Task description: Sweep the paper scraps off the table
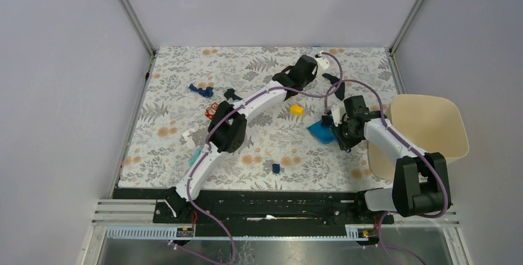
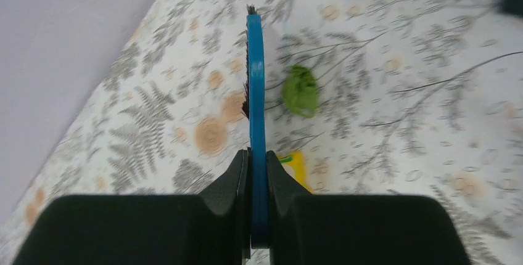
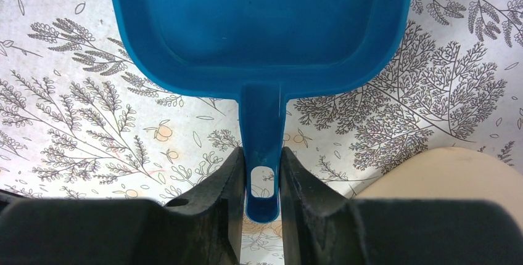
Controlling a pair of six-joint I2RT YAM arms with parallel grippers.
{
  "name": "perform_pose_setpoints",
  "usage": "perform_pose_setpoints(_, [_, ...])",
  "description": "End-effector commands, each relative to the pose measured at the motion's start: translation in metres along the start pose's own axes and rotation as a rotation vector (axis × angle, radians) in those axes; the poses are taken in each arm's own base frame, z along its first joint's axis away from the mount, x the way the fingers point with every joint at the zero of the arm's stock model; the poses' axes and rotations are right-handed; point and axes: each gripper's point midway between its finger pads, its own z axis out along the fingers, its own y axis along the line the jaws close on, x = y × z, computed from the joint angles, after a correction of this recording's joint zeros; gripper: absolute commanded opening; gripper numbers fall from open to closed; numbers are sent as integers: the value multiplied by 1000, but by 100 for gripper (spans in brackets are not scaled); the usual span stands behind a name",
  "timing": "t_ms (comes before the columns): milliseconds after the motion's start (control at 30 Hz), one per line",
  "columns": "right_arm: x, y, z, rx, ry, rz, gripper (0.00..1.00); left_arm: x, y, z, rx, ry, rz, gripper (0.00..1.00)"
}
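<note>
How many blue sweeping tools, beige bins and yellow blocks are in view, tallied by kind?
blue brush: 1
blue dustpan: 1
beige bin: 1
yellow block: 1
Total: 4

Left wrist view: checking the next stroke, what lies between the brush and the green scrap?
Only bare table separates brush and green scrap, per left wrist view.

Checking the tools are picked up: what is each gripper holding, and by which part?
The left gripper clamps the blue brush by its handle; the right gripper clamps the blue dustpan by its handle's end.
</note>
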Motion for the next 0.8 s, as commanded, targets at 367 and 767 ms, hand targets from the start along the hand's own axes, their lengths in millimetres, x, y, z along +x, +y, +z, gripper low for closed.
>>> perform_pose_setpoints(367, [-10, -18, -7, 5, 13, 84, 0, -47, -96, -89, 574, -163, -142, 0])
perform_pose_setpoints(767, [-13, -32, 5, 6, 43, 111, 0, -43, -138, -168, 928, -221, -272, 0])
